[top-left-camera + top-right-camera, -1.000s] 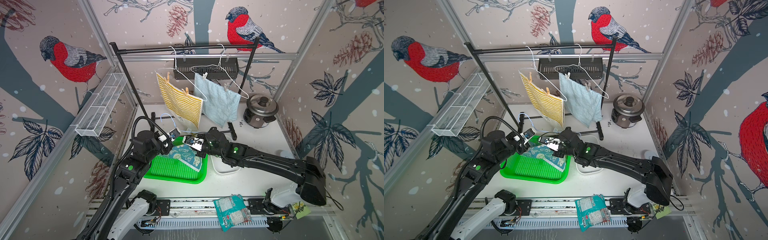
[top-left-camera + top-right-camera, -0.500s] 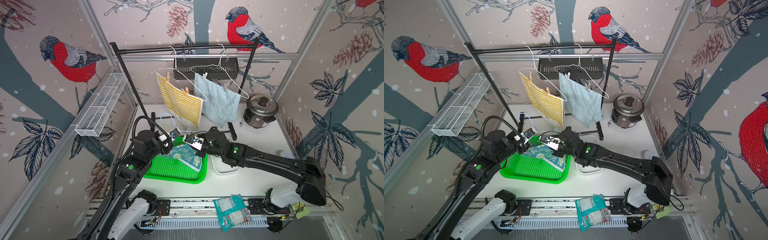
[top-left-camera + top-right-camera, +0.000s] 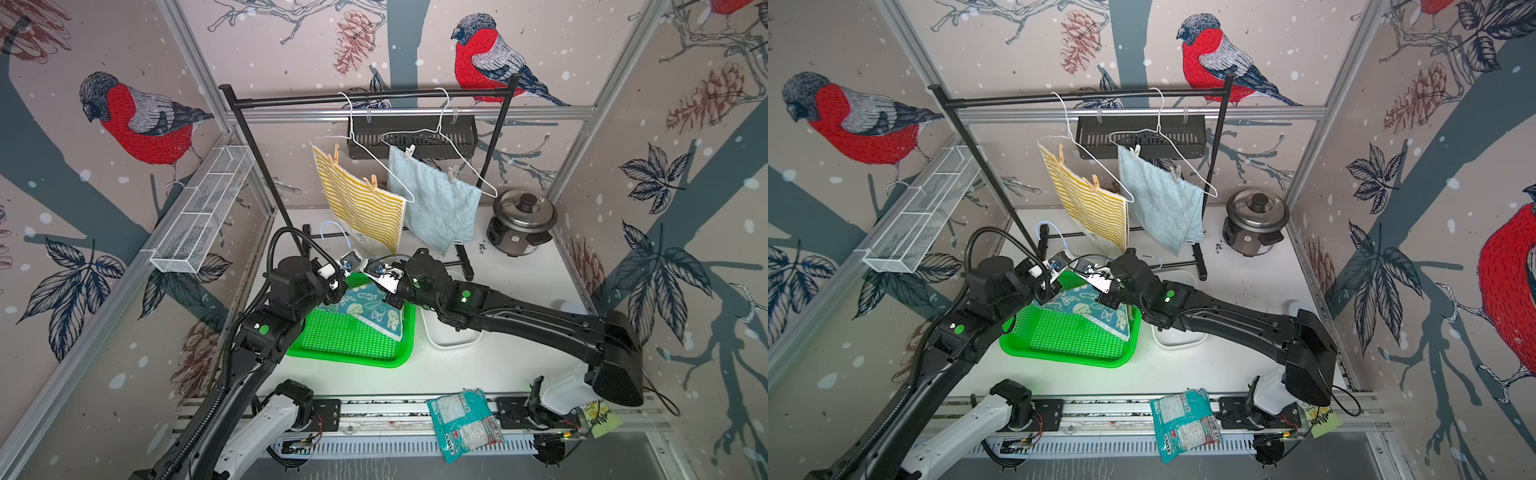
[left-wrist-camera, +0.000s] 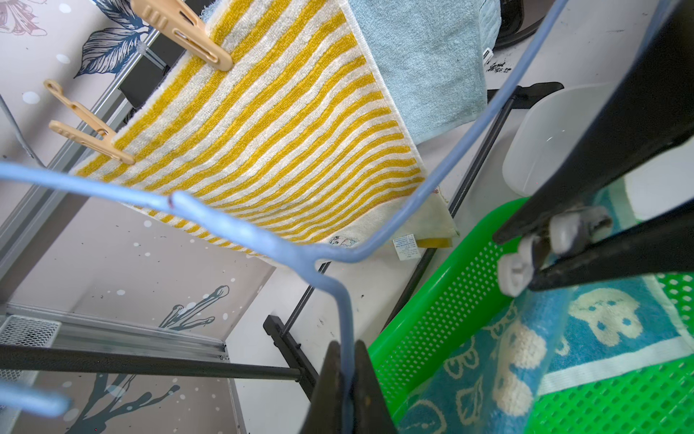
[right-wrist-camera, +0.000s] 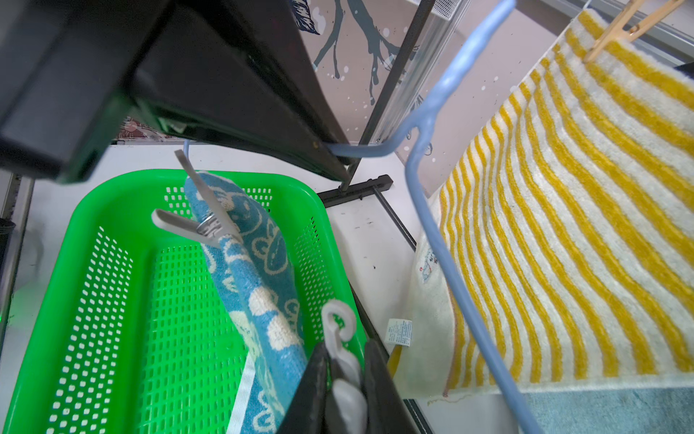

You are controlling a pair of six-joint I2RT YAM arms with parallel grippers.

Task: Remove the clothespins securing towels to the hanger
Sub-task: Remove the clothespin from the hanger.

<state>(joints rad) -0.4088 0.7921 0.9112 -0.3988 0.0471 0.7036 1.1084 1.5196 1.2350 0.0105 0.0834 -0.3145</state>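
Left hand (image 4: 347, 353) pinched pale-blue wire hanger (image 4: 240, 229) | right hand (image 5: 343, 353) clamped white plastic clothespin (image 5: 347, 398) | grey plastic clothespin (image 5: 202, 221) clipped teal cartoon-print towel (image 5: 263, 285) over green perforated basket (image 5: 112, 180) | yellow-striped towel (image 5: 563, 225) edge hung just beside.

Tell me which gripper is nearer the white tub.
Right. The right gripper, shut on a grey clothespin, hangs over the green basket's edge beside the white tub; the left gripper, clamping the blue hanger, is farther across the basket.
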